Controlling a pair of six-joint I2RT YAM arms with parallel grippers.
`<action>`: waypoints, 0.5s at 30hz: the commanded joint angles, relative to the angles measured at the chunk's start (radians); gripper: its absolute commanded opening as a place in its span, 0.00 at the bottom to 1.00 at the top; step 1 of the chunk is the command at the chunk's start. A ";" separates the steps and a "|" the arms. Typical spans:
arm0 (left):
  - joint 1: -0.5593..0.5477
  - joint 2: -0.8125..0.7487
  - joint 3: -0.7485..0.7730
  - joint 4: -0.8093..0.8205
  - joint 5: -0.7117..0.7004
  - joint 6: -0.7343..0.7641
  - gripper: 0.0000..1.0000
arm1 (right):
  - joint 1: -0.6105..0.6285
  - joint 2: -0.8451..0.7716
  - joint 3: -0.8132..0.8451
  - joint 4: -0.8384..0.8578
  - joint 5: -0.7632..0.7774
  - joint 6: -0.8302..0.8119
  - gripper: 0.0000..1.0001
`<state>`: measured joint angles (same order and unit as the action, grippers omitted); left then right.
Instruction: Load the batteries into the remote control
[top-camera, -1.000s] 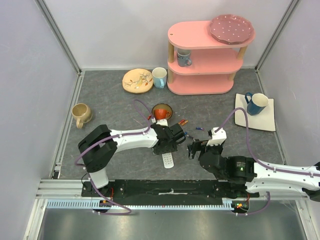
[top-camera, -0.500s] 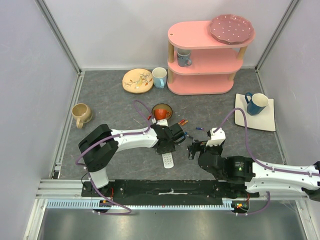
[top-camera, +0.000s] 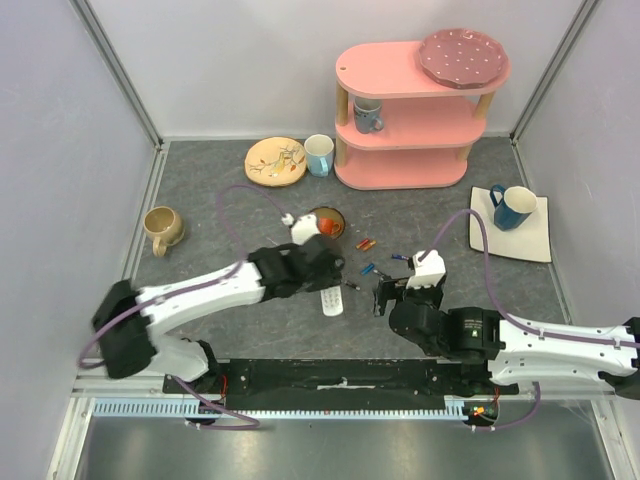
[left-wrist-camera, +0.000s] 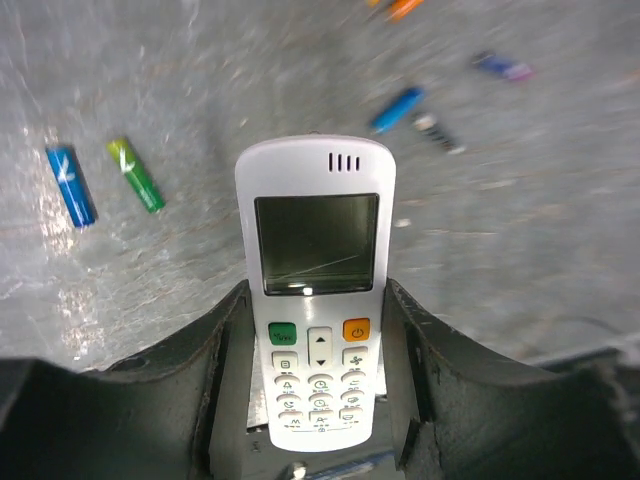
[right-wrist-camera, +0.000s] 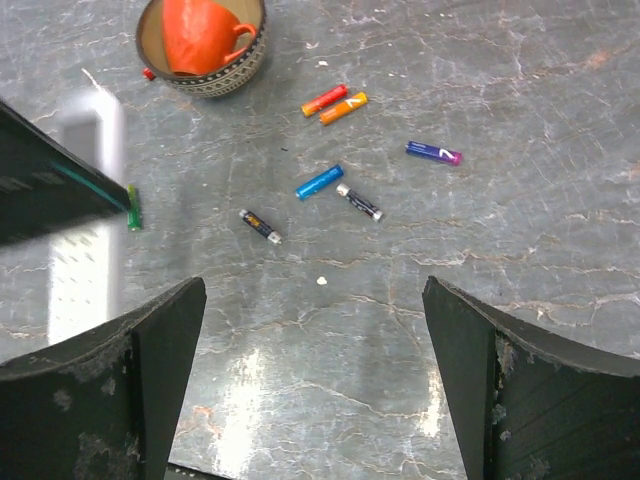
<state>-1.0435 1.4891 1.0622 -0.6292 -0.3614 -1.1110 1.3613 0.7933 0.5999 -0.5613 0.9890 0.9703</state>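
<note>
Top view: bright, even overhead light, soft short shadows, sharp except for the motion-blurred left arm. Left wrist view: small blue cylindrical battery (left-wrist-camera: 397, 108) and neighbours at upper right smeared; white glare on grey marbled tabletop (left-wrist-camera: 70, 300) lower left; slim white remote control with dark screen (left-wrist-camera: 316, 300) sharp, faint reflection on screen. Right wrist view: remote at left edge blurred, glare lower centre

The grey marbled table (right-wrist-camera: 540, 230) carries loose batteries (right-wrist-camera: 433, 152) ahead of the right pincer (right-wrist-camera: 315, 330). Nearest is a dark battery (right-wrist-camera: 259, 225), then a blue battery (right-wrist-camera: 319, 181) beside a silver battery (right-wrist-camera: 358, 201). Farther off, a red battery (right-wrist-camera: 325, 99) lies just beside an orange battery (right-wrist-camera: 343, 107). Farthest, to the left, stands a patterned bowl (right-wrist-camera: 235, 72).
</note>
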 joint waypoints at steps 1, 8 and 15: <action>0.063 -0.301 -0.135 0.248 -0.006 0.192 0.02 | -0.001 0.043 0.081 0.129 -0.041 -0.123 0.98; 0.299 -0.768 -0.528 0.756 0.418 0.267 0.02 | -0.102 0.008 0.078 0.377 -0.381 -0.202 0.97; 0.551 -0.912 -0.801 1.292 0.847 0.066 0.02 | -0.257 -0.007 0.003 0.717 -0.857 -0.144 0.97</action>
<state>-0.5652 0.6037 0.3603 0.1509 0.1780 -0.9264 1.1675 0.7658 0.6273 -0.1040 0.4404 0.8009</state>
